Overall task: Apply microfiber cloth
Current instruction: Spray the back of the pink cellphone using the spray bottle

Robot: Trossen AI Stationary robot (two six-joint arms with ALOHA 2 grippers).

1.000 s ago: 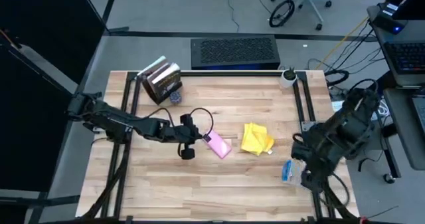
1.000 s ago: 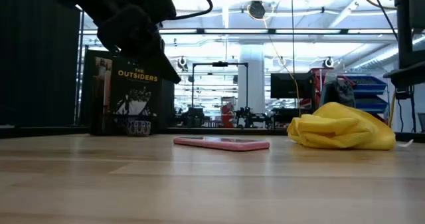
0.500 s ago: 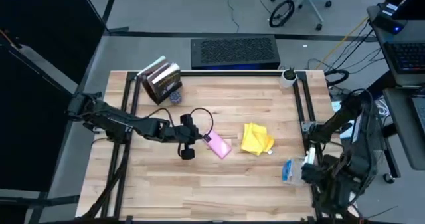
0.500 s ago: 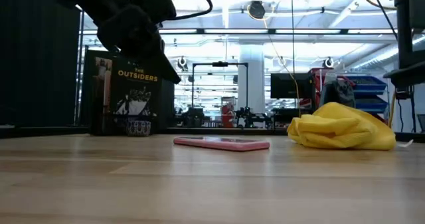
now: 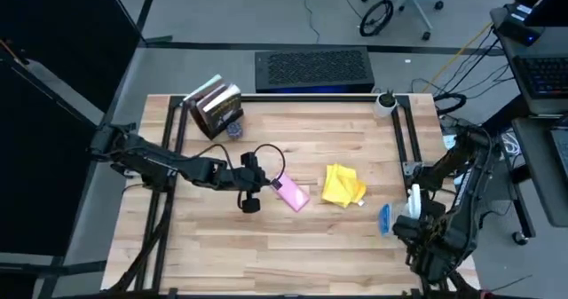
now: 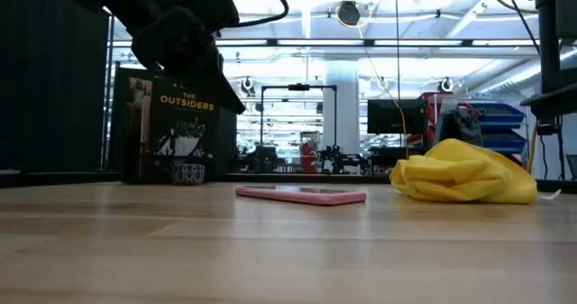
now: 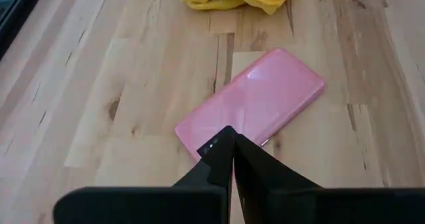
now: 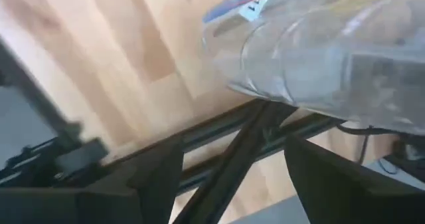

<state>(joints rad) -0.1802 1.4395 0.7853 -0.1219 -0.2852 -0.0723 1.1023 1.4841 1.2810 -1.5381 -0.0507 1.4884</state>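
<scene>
Crumpled bright yellow microfiber cloth (image 5: 343, 184), left tool (image 7: 230, 139) closed, right tool (image 8: 232, 159) open

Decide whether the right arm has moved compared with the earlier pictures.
Yes. In the high view the right gripper has swung toward the table's near right corner, beside the spray bottle.

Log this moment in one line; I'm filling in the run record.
left gripper: shut, over pink phone | right gripper: open, beside spray bottle | microfiber cloth: untouched, on table

The microfiber cloth (image 5: 342, 184) is bright yellow. The phone (image 5: 291, 193) is pink. The table (image 5: 311, 246) is pale, streaked wood.
</scene>
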